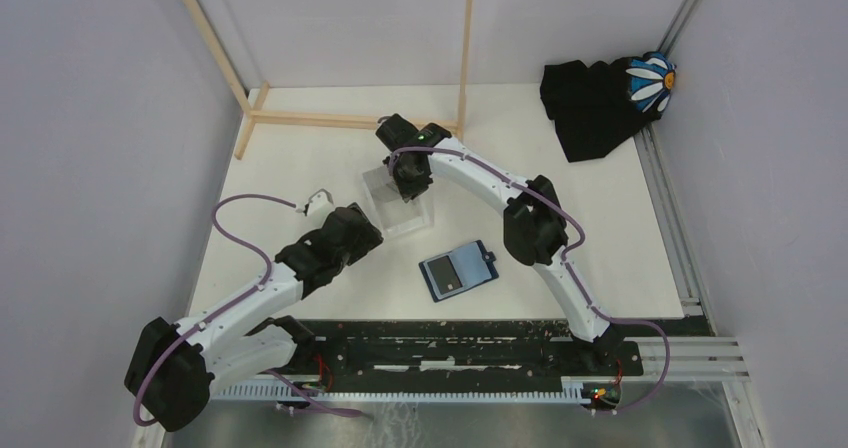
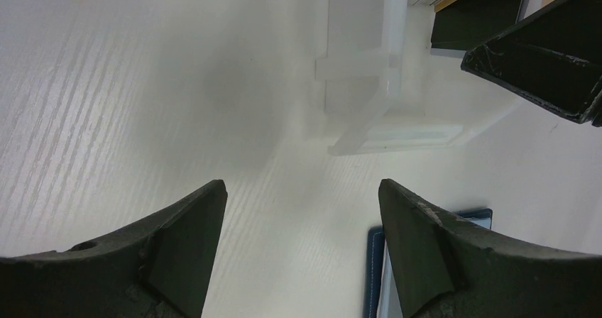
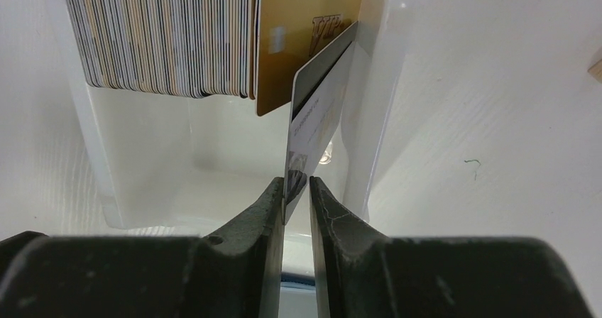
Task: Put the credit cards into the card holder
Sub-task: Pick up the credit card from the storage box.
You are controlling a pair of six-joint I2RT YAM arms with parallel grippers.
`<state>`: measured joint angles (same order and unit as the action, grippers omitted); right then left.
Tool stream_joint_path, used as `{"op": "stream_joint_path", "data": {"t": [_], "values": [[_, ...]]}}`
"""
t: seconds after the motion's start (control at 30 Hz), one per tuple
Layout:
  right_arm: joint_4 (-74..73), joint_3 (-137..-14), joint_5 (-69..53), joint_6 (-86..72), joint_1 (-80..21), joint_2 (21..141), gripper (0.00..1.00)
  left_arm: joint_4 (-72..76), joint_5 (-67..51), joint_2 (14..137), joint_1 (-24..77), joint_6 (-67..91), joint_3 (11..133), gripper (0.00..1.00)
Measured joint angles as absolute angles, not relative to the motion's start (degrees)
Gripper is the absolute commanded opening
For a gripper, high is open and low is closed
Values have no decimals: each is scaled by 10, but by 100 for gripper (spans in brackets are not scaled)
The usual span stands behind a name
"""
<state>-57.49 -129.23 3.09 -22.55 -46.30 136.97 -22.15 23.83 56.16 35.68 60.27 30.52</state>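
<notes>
The navy card holder lies open on the table, grey pockets up; its edge shows in the left wrist view. Several credit cards stand in a stack inside the clear plastic box, with a gold card at the end. My right gripper reaches into the box, and its jaws are part open around the corner of one tilted silvery card. My left gripper is open and empty, low over bare table between box and holder.
A small white piece is mounted on the left gripper. A wooden frame runs along the back. A black cloth with a daisy object sits at the back right. The box wall stands right of the tilted card.
</notes>
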Motion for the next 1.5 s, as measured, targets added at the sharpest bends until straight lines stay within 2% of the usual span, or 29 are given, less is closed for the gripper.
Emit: {"op": "stream_joint_path", "data": {"t": [0.43, 0.93, 1.5], "values": [[-578, -1286, 41, -212, -465, 1368, 17, -220, 238, 568, 357, 603, 305, 86], [-595, -1337, 53, -186, -465, 1369, 5, -208, 238, 575, 357, 603, 300, 86], [-600, -1338, 81, -168, -469, 1368, 1, -200, 238, 591, 357, 603, 300, 86]]}}
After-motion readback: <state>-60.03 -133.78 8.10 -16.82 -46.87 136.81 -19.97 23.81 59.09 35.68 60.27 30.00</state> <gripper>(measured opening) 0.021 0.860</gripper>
